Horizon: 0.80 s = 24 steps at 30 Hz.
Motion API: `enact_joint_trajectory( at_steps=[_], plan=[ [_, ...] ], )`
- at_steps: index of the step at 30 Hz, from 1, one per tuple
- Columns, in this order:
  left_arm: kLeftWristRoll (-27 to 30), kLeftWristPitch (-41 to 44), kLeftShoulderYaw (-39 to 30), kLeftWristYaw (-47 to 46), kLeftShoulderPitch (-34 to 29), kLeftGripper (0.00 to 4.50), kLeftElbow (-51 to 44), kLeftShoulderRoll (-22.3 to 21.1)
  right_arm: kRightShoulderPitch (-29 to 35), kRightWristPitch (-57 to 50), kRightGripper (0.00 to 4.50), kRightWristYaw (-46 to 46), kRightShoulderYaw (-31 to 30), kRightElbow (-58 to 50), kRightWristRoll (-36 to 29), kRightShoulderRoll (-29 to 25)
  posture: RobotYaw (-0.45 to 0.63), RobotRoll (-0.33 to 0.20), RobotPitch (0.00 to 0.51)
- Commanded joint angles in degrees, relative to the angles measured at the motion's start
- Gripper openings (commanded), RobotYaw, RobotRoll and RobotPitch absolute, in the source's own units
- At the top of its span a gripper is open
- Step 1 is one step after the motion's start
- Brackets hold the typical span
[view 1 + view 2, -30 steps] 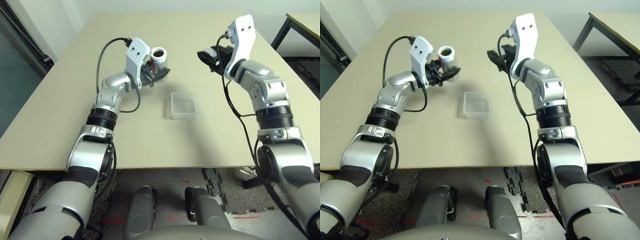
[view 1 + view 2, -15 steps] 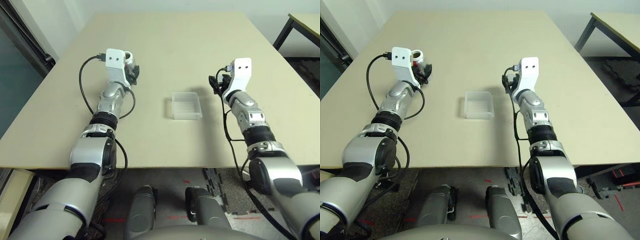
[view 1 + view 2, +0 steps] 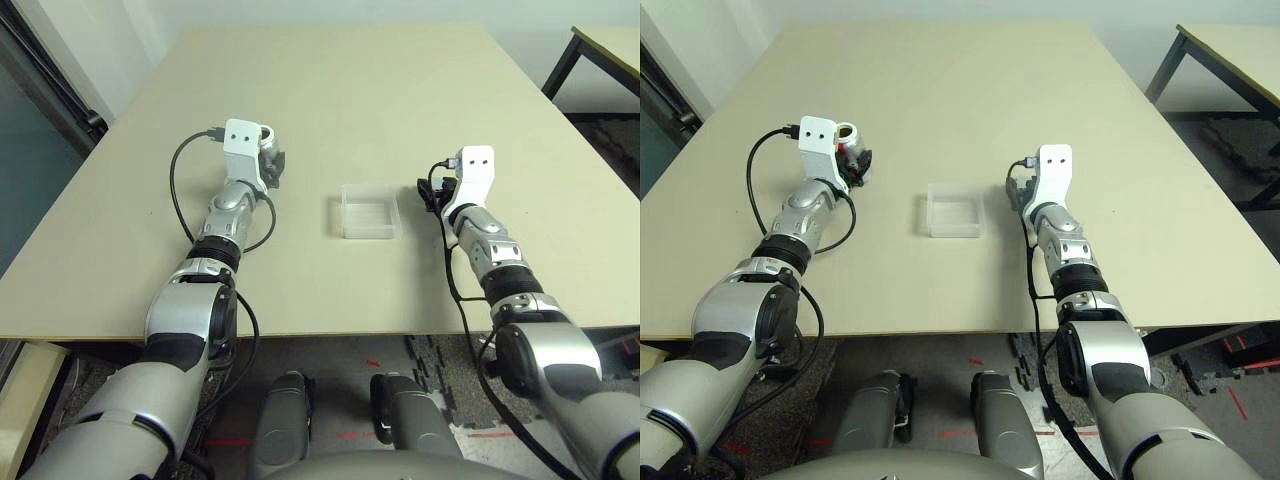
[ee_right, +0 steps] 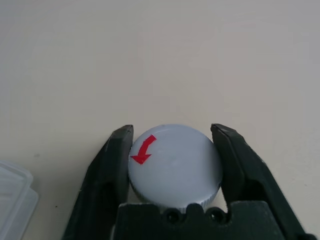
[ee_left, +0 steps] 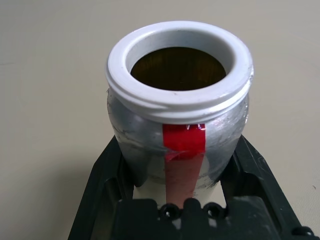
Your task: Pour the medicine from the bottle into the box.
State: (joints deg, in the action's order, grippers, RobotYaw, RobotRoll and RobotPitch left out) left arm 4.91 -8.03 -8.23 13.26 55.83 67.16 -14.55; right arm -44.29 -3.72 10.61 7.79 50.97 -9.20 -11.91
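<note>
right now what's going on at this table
A two-armed robot is working with a medicine bottle. Its left claw grips the open bottle upright, low over the table. Its right claw holds the round grey cap. The clear box sits between the two arms.

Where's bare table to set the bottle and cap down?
Bare table lies beyond the box, and between it and each arm. The left end effector holds the bottle; the right end effector holds the cap. Tightest gap: box to right end effector.
</note>
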Motion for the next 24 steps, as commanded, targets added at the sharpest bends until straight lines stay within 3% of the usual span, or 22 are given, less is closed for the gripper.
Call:
enact_joint_trajectory(
  at_steps=[1,2,8,17,24],
  plan=[
    [-0.7,0.1,-0.2,-1.4,-0.1,2.46,0.8,-0.5,-0.6,-1.4,4.29,0.4,0.0,0.5,0.7,-0.3,0.07,0.000,0.103],
    [-0.7,0.1,-0.3,-1.7,0.0,2.46,0.9,-0.6,-0.7,-1.7,4.49,0.4,0.1,0.4,0.6,-0.5,0.07,0.000,0.103],
    [-0.7,1.8,-0.9,-2.9,1.9,2.46,2.7,-1.9,-1.6,-5.2,4.50,2.8,0.9,-3.4,-0.2,-3.7,0.05,0.000,0.096],
    [-2.3,3.6,-0.4,-3.6,6.4,2.46,5.5,-4.1,5.4,-22.0,4.50,9.5,0.4,-28.2,-3.7,-10.2,0.03,0.000,0.091],
    [-6.8,2.9,3.0,-1.7,10.3,2.46,6.9,-5.6,11.0,-35.8,4.50,17.7,-2.5,-44.3,-5.4,-18.4,0.01,0.000,0.082]
  ],
)
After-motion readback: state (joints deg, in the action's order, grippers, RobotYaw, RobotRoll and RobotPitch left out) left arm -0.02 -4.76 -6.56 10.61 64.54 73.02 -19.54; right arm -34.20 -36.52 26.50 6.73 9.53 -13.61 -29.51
